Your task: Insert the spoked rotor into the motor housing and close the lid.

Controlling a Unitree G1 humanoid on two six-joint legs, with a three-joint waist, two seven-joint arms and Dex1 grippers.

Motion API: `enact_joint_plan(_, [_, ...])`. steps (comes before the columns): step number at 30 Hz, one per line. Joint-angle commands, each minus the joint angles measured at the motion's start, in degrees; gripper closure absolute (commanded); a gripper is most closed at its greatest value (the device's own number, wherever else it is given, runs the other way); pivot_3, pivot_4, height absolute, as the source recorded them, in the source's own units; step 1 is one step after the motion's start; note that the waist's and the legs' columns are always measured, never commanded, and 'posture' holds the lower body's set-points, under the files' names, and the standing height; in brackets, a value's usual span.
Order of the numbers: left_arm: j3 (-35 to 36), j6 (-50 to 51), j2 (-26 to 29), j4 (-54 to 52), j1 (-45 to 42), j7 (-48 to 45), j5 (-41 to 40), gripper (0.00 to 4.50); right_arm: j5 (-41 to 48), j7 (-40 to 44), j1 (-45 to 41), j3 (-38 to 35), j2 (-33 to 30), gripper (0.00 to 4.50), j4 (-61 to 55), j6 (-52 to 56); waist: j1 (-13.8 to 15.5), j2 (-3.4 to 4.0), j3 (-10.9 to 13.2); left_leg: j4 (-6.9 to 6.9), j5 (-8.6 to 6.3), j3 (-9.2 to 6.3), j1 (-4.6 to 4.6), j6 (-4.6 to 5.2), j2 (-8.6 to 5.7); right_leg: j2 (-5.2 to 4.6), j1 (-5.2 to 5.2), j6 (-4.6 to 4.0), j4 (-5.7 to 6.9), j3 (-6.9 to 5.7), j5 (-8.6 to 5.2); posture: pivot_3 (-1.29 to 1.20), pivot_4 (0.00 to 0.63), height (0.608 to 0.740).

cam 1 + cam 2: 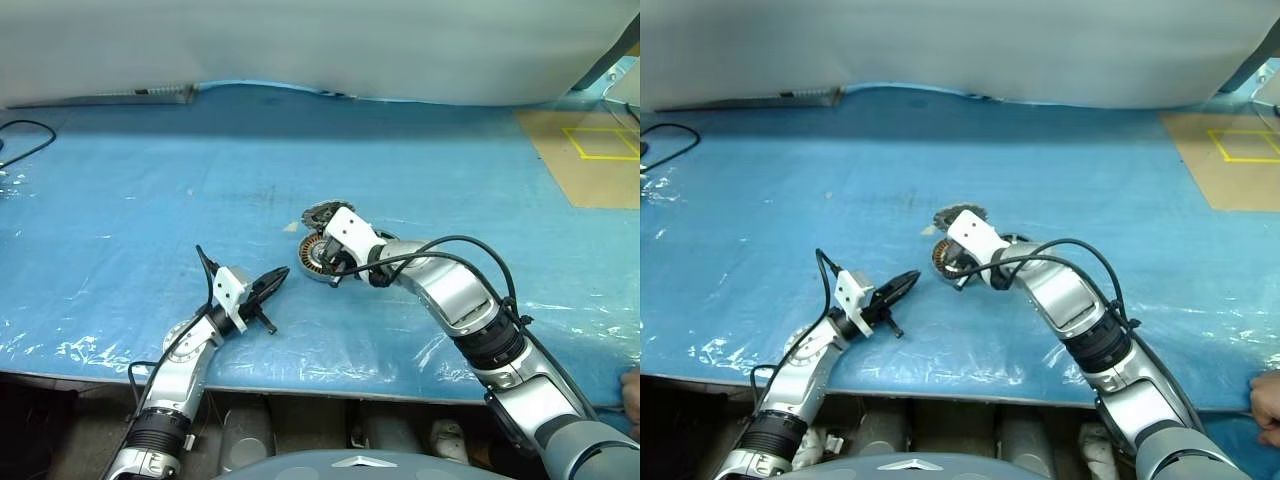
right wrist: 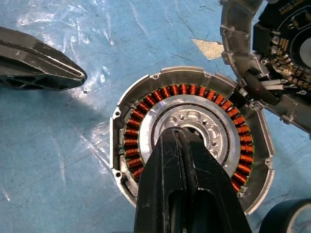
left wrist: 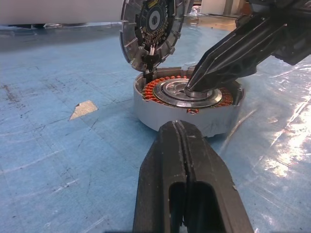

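The motor housing (image 2: 127,145) lies on the blue cover, its ring of copper windings facing up. The spoked rotor (image 2: 199,118) sits inside that ring, silver with small holes round its hub. My right gripper (image 3: 196,88) is shut and points down, its tips resting on the rotor's hub. The lid (image 3: 150,24) stands tilted up at the housing's far edge, its inner face with dark electronics toward me, joined to the housing by short wires. My left gripper (image 1: 283,272) is shut on nothing and hovers just left of the housing (image 1: 316,258), pointing at it.
A small white scrap (image 3: 83,109) lies on the cover near the housing. A black cable (image 1: 25,135) loops at the far left. A brown board with a yellow taped square (image 1: 600,145) sits at the back right. A person's hand (image 1: 1265,400) shows at the right edge.
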Motion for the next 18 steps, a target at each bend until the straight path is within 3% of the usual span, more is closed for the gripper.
enact_joint_plan(1, [0.1, -0.3, 0.0, -2.0, -0.1, 0.3, -0.2, 4.5, -2.1, -1.2, -0.4, 0.5, 0.2, 4.47, 1.3, -1.4, 0.0, 0.0, 0.0, 0.0, 0.0, 0.0, 0.0, 0.0, 0.0, 0.0, 0.0, 0.0, 0.01, 0.0, 0.0, 0.0, 0.15, 0.74])
enact_joint_plan(18, [0.5, -2.2, 0.3, 1.2, -0.9, -1.2, -0.4, 4.5, -2.1, 0.5, 1.0, -0.6, 2.4, 4.47, 1.5, -4.4, 0.0, 0.0, 0.0, 0.19, 0.0, 0.0, 0.03, 0.0, 0.01, 0.0, 0.01, -0.01, 0.19, 0.06, -0.01, 0.0, 0.15, 0.74])
